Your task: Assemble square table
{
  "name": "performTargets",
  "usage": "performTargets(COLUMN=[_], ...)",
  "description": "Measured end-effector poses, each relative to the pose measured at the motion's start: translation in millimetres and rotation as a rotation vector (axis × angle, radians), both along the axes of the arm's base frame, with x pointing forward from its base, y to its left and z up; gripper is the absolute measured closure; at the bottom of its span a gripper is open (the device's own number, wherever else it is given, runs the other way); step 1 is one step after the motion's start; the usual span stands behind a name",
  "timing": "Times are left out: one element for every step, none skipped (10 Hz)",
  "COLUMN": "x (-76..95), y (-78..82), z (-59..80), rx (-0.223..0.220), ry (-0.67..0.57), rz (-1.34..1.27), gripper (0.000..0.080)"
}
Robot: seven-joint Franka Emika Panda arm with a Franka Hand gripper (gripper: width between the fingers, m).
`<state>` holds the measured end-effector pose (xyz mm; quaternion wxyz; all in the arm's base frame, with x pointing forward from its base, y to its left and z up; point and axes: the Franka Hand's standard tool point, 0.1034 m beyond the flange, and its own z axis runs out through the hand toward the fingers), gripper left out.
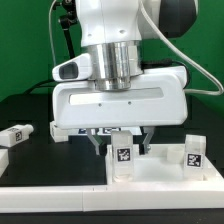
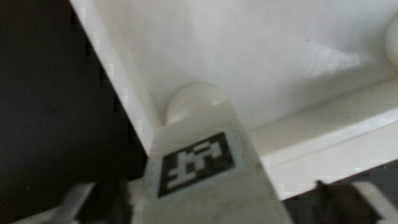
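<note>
The white square table panel [image 1: 160, 173] lies flat at the front of the exterior view's right. A short white tagged leg post [image 1: 123, 160] stands upright on its near left corner. A second leg post [image 1: 193, 155] stands at its right corner. My gripper [image 1: 123, 149] hangs over the first post, open, with one finger on each side of it and a gap on both sides. In the wrist view the post [image 2: 199, 160] rises between the fingers [image 2: 82, 206], with the panel [image 2: 267, 60] behind it. A third leg post [image 1: 14, 134] lies loose at the far left.
A long white border bar [image 1: 50, 192] runs along the front edge of the black table [image 1: 40, 110]. A small tagged piece [image 1: 55, 130] shows partly under the hand's left side. Cables hang behind the arm.
</note>
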<state>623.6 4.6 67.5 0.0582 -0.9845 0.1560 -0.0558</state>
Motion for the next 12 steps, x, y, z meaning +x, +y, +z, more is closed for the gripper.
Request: performTargets(x=[0.0,-0.1,0.0,0.3,1.8,3.1,2.9,3.2,2.5,2.0,2.1,2.1], y=[0.4,-0.4,-1.1,-1.1,-3.1,-5.7,-6.1,-8.3,-9.8,-9.9,-4.6,4.7], z=[-0.1,-0.3,-0.4,-0.8,-1.6,-2.5,-3.1,-3.5,-3.9,-3.9,-3.9,-2.5], rx=[0.005,0.023,0.038,0.044,0.061,0.088,0.115,0.160,0.207,0.222,0.207,0.168], ry=[0.003,0.013,0.022,0.026,0.042,0.066,0.114,0.162,0.189,0.202,0.194,0.177], rz=[-0.031,-0.143,-0.238,-0.285,-0.441,-0.596,-0.805,-0.977,-1.115,-1.197,-1.178,-1.084], gripper=[0.0373,0.0511,0.0511,0.0511,0.0511,0.0511,0.0511,0.0511,0.0511,0.0511,0.0403,0.0403])
